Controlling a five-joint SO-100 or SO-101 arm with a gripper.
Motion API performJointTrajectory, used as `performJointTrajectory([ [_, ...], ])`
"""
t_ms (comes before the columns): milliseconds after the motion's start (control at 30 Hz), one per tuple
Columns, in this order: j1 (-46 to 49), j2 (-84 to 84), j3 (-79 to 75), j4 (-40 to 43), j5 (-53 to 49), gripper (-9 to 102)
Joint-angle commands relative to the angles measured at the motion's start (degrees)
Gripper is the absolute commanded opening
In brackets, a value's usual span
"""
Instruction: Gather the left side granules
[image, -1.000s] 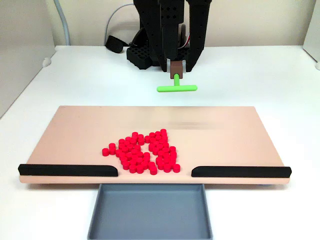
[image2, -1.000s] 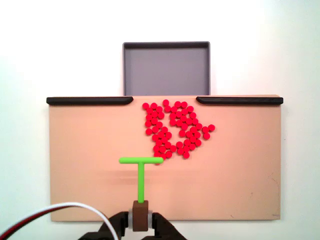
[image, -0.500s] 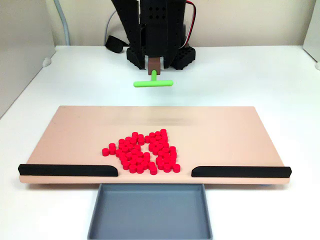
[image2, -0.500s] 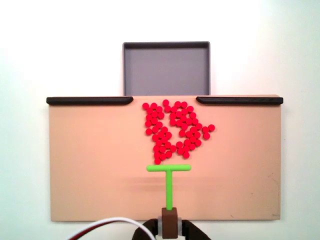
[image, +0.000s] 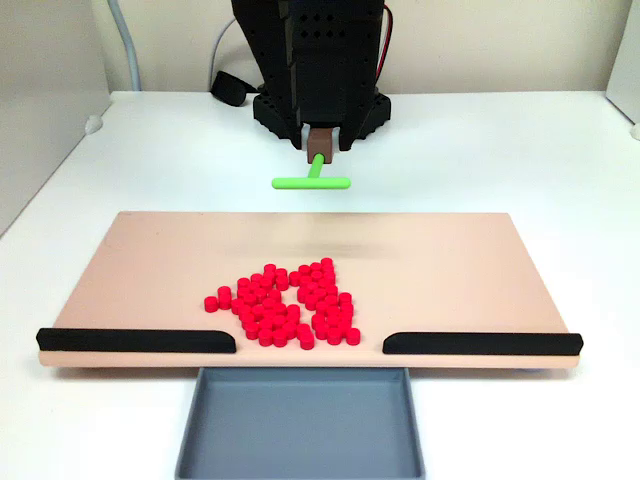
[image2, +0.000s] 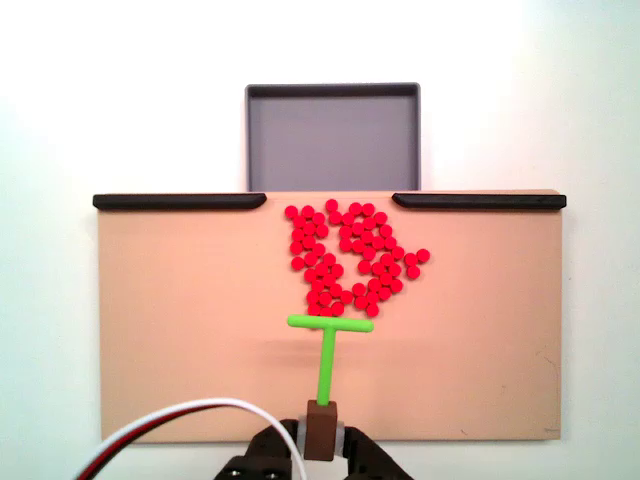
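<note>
gripping the pusher (image2: 329, 345) by its brown block, the claw (image2: 321, 434) holds its crossbar just at 6 o'clock of the granules (image2: 350, 258), clustered mid-board (image2: 180, 320) near the tray (image2: 333, 95).

From my feed I see a white table (image: 520, 150) under even light, a pale wall (image: 500, 40) behind it, and a grey panel (image: 40, 110) standing at the left.
</note>
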Motion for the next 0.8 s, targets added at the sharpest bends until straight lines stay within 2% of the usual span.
performJointTrajectory([
  [0,-1.0,-0.3,-1.3,-0.3,-0.4,0],
  [767,-2.7,-1.6,-1.2,0.4,-0.4,0],
])
